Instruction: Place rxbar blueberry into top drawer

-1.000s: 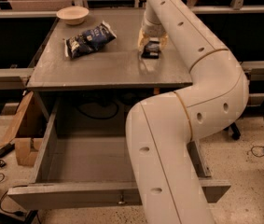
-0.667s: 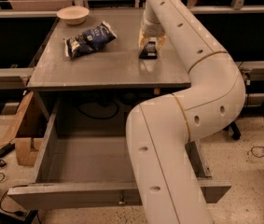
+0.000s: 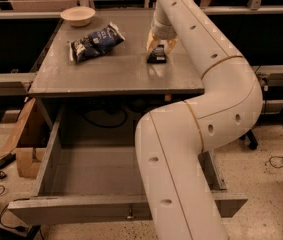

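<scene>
The rxbar blueberry (image 3: 157,54), a small dark flat bar, lies on the grey table top (image 3: 116,74) toward its right side. My gripper (image 3: 160,46) reaches down from above it, with its pale fingers (image 3: 150,44) on both sides of the bar and closed against it; the bar still touches the table. The top drawer (image 3: 86,206) stands pulled fully open below the table's front edge. Its inside is bare and a small metal knob (image 3: 129,215) shows on its front panel. My white arm (image 3: 191,149) crosses over the drawer's right half.
A crinkled blue-and-white chip bag (image 3: 94,42) lies on the table's left middle. A pale bowl (image 3: 77,15) stands at the back left corner. A cardboard box (image 3: 23,144) and cables lie on the floor left of the drawer.
The bar has shifted slightly to the left between the fingers. The arm, the bag, the bowl and the drawer have stayed where they were.
</scene>
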Tool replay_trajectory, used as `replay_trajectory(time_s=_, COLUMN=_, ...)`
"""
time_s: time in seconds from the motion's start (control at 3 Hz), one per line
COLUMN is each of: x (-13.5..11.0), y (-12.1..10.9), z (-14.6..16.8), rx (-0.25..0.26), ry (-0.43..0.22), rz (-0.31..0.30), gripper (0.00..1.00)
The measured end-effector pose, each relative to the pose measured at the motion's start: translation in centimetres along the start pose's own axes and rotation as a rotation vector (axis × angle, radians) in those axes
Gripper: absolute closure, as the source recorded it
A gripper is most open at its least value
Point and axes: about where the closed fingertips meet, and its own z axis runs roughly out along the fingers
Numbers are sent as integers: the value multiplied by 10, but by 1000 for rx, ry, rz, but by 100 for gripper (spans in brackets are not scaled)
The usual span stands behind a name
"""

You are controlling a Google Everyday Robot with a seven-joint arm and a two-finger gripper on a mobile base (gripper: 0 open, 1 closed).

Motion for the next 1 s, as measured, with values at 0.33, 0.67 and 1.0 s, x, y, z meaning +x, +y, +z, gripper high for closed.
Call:
replay_trajectory(time_s=0.33, x=-5, y=-2, z=-13, rx=27, ry=-19, rz=-27, gripper=100)
replay_trajectory(time_s=0.67, x=-2, y=-17, z=-35, rx=71, ry=-16, rz=-46, gripper=100)
replay_trajectory(time_s=1.0, x=12, y=-38, z=-60, rx=100, ry=18, rz=-64, gripper=100)
